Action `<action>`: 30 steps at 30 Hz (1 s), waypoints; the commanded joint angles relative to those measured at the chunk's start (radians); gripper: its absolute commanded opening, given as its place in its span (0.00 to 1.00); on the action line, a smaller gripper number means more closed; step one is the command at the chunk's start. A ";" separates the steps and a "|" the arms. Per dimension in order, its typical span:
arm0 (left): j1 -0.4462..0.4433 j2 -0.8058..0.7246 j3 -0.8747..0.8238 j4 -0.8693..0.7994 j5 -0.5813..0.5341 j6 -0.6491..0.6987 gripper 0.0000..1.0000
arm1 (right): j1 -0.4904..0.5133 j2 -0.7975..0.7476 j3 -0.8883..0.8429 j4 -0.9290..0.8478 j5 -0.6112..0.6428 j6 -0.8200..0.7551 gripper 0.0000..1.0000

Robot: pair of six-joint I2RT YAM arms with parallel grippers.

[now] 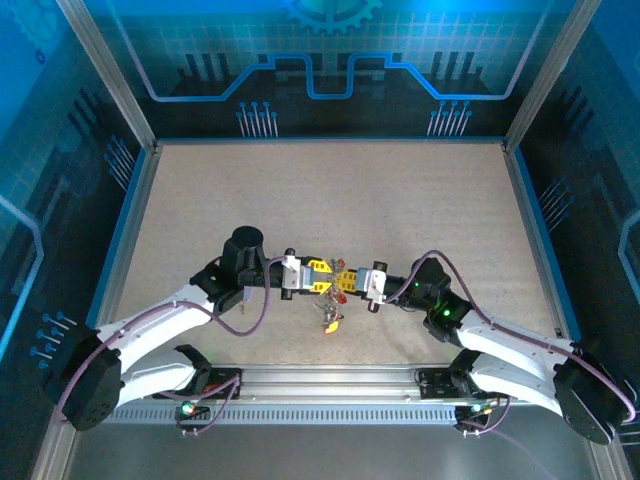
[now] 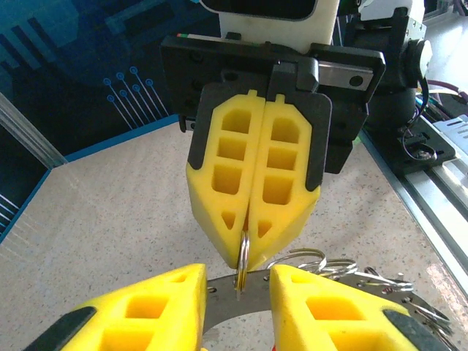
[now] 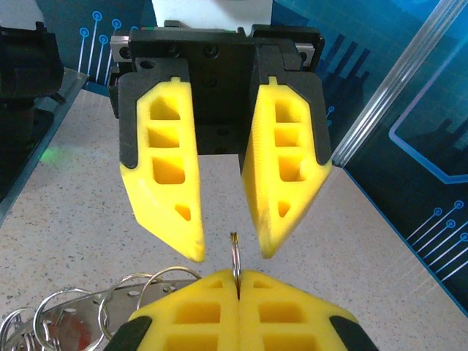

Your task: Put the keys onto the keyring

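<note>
Keyring: a flat grey metal band, seen from the left wrist behind the fingers of the left gripper. It is partly covered by them and its lower part is cut off by the frame edge. The left fingers stand well apart and grip nothing. The fingers of the right gripper are pressed together on a thin wire ring, held upright and edge-on at the gap between the left fingers. A cluster of wire rings lies at 3 o'clock of the keyring. From above, both grippers meet at 6 o'clock of the tabletop centre. The keys, with red and yellow heads, sit at 6 o'clock of the grippers, too small to count. Whether the keyring rests on the tabletop cannot be told.
</note>
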 commanded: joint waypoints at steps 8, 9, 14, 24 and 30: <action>-0.019 -0.030 0.018 -0.089 -0.022 0.099 0.00 | 0.023 -0.005 0.057 -0.005 -0.019 -0.013 0.00; -0.023 -0.036 0.022 -0.105 -0.040 0.116 0.00 | 0.023 -0.006 0.067 -0.044 -0.009 -0.023 0.00; -0.058 -0.081 0.051 -0.260 -0.222 0.255 0.00 | 0.023 -0.006 0.097 -0.190 0.079 -0.061 0.24; -0.091 -0.092 0.117 -0.424 -0.404 0.353 0.00 | 0.042 0.049 0.154 -0.313 0.100 -0.099 0.26; -0.091 -0.093 0.118 -0.406 -0.391 0.315 0.00 | 0.078 0.137 0.158 -0.202 0.100 -0.052 0.26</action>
